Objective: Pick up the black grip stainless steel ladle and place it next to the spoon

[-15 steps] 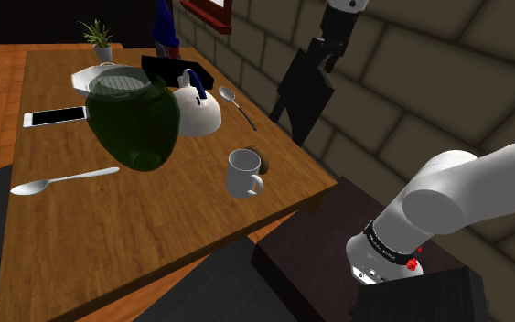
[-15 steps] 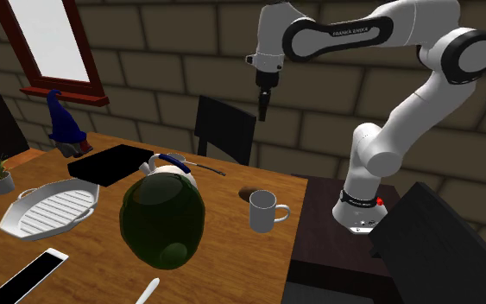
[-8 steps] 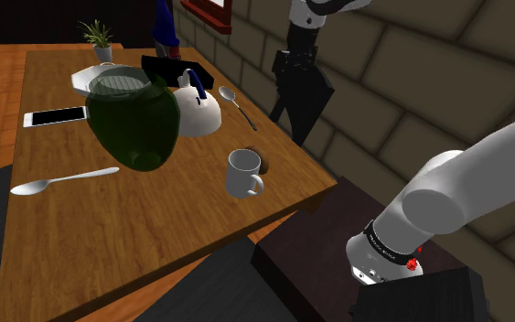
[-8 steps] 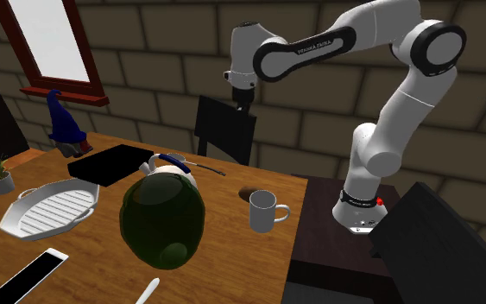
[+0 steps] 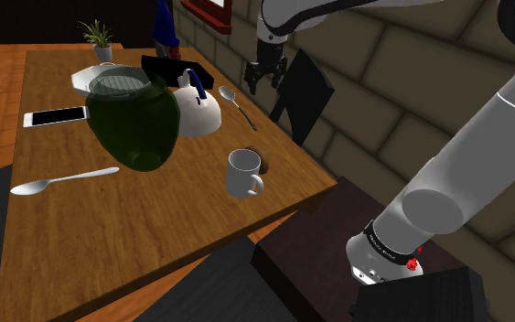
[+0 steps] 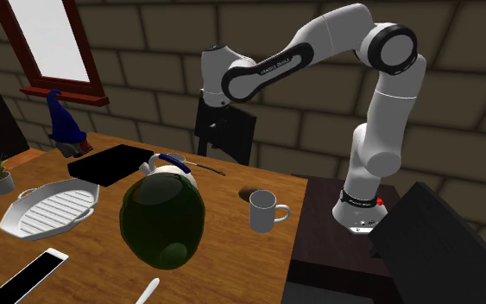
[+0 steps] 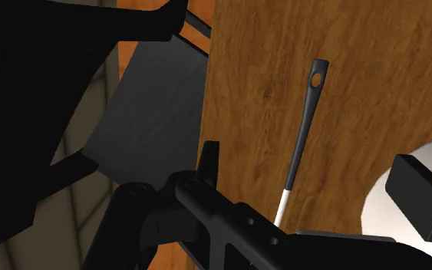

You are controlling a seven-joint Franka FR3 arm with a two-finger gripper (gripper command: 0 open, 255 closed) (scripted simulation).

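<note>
We have gripper (image 5: pixel 262 79) near ladle (image 5: pixel 227 92), fingers apart, nothing held; grasp, lift, placing beside spoon (image 5: pixel 59 181) across counter (image 5: pixel 155 242) all remain

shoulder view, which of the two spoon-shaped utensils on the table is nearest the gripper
The dark-handled ladle beside the white kettle, close by the gripper. The all-silver spoon lies far across the table, beyond the green vessel.
</note>
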